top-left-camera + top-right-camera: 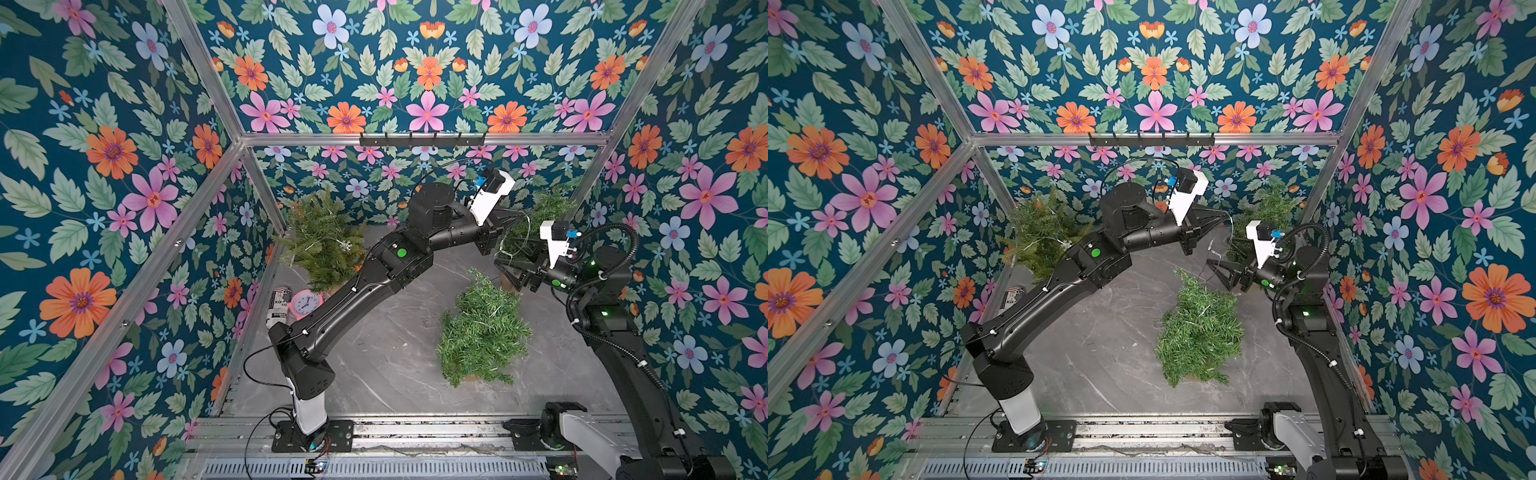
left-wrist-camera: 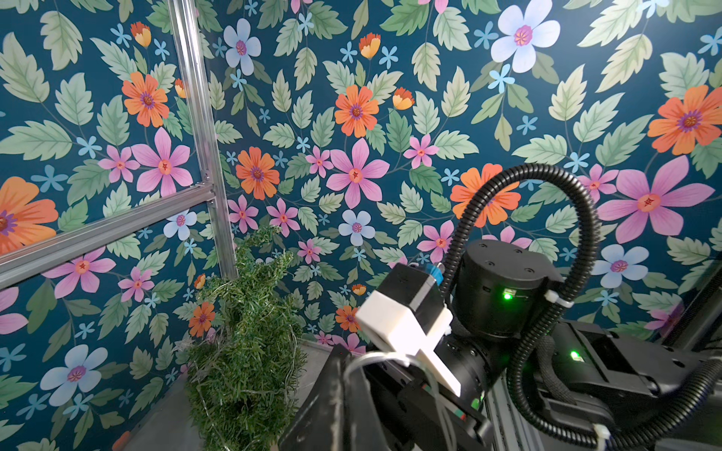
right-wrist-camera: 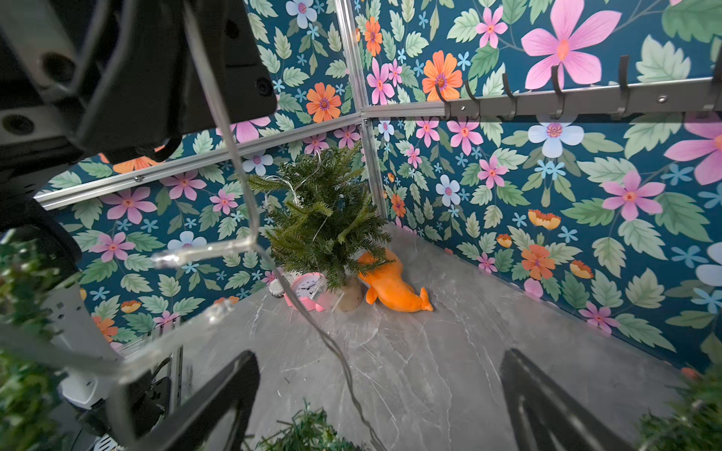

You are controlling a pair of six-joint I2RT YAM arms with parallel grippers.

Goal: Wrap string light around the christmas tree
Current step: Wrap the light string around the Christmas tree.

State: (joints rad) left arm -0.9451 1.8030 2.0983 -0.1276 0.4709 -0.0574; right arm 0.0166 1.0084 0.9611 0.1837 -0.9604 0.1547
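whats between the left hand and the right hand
A loose strand of the string light hangs between the shut left hand and the open right hand, seen in a top view.

Both top views high up, looking down on one table (image 1: 386, 365), wrist views close behind fingers (image 3: 547, 406), facing walls (image 3: 586, 195).

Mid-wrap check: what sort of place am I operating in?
Most likely a staged robot test cell: an aluminium frame holds floral-print panels, the left arm and right arm mount on a metal rail, and props like small Christmas trees and a pink alarm clock sit on a marble-look tabletop.
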